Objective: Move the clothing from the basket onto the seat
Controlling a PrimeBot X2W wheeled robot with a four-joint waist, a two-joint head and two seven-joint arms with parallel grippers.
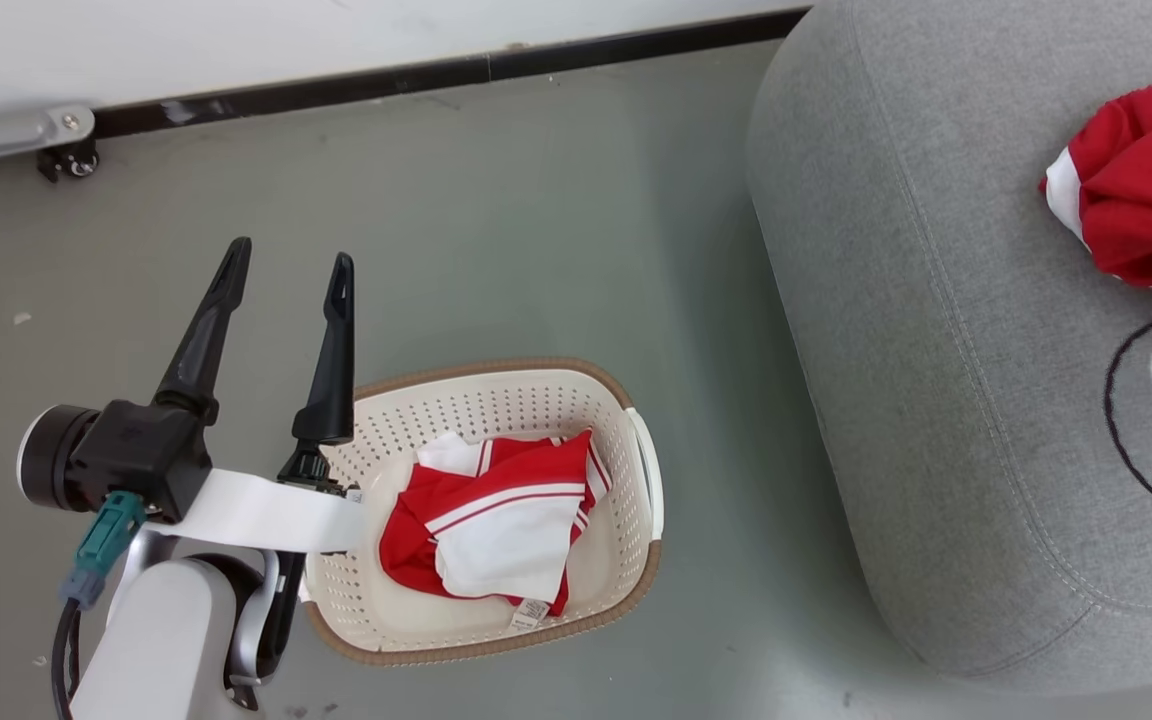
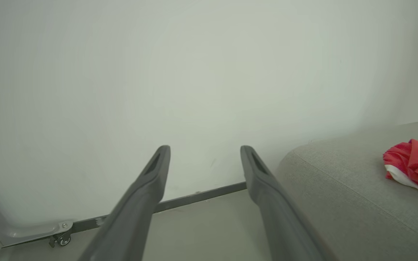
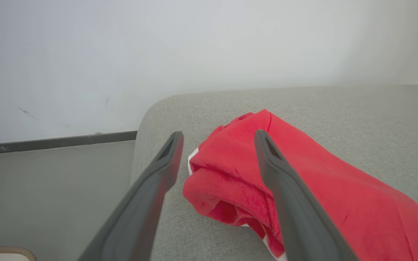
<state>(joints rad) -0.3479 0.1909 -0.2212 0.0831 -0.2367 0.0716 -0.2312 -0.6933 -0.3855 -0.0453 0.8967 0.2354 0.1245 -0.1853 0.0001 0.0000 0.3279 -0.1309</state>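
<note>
Tapered dark left hand (image 1: 292,252) and right hand (image 3: 219,135), both wide, empty; possibly fleecy red clothing (image 3: 223,181) on woven grey seat (image 3: 339,108).

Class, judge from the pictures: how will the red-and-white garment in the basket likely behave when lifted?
Probably floppy: the red-and-white garment lies crumpled in folds in the basket, so it should sag from a pinch. Likely light for its size; it looks like thin cloth. A trailing edge might catch on the basket's rim.
</note>
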